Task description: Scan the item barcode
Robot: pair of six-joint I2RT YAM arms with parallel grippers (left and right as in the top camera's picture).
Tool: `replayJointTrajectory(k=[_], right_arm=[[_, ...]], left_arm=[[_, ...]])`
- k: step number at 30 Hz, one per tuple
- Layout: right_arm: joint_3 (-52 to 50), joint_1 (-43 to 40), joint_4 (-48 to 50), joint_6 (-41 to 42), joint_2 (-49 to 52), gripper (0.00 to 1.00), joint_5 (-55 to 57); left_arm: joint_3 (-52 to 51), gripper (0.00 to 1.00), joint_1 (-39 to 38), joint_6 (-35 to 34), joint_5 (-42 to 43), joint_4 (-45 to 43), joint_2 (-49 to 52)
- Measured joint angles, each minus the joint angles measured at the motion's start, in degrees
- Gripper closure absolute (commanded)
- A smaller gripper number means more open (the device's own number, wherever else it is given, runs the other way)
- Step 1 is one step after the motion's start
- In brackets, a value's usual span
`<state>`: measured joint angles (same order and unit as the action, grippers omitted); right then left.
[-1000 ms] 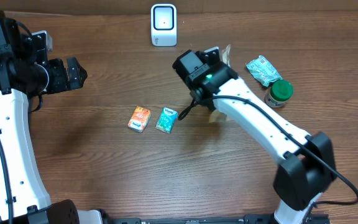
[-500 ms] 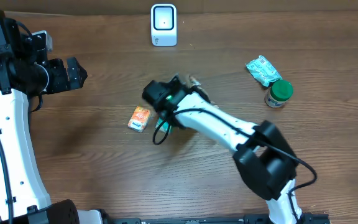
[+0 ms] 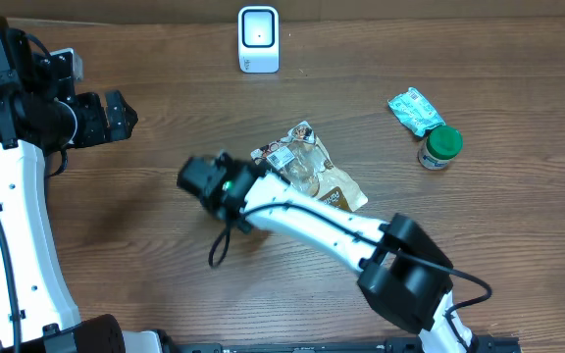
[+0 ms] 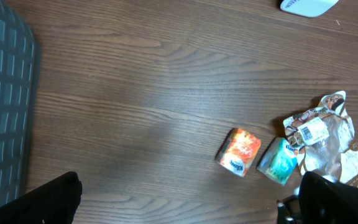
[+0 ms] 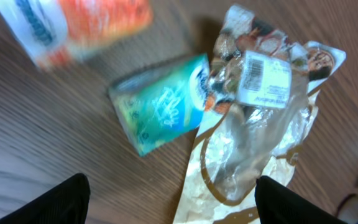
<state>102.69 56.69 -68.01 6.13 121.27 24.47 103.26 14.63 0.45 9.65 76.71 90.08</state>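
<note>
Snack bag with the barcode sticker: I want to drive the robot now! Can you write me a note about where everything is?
Hands: the left hand is open and empty, off at the left side of the table. The right hand is open, holds nothing, and hangs over the teal box and the snack bag.
Things: the snack bag lies mid-table against the teal box, barcode sticker facing up. The orange box sits beside the teal box. The white scanner stands at the far edge.
Done: cannot tell whether anything is scanned yet.
Left: grip an item and show its barcode to the white scanner.
</note>
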Motion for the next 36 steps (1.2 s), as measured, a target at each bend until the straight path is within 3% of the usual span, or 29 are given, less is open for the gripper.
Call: replayJointTrajectory(k=[7,11,17,21,36], right_arm=[[9.2,-11.6,-4.4,0.5,-0.1,0.11,-13.1],[9.2,-23.6,-5.6,-1.7,-0.2,0.12,-23.9],[2.9,-41.6,-3.0,-8.9,-0.2,0.17,-42.5],[-4.7,-49.2,1.8,-13.4,-0.2,0.17,-50.1],[-21.9,-48.2,19.8,-19.9,-1.4,0.16,-58.5]], left_arm=[[0.0,0.00,0.0,0.0,0.0,0.0,0.0],[0.0,0.00,0.0,0.0,0.0,0.0,0.0],[0.0,0.00,0.0,0.0,0.0,0.0,0.0],[0.0,0.01,0.0,0.0,0.0,0.0,0.0],[0.0,0.00,0.0,0.0,0.0,0.0,0.0]])
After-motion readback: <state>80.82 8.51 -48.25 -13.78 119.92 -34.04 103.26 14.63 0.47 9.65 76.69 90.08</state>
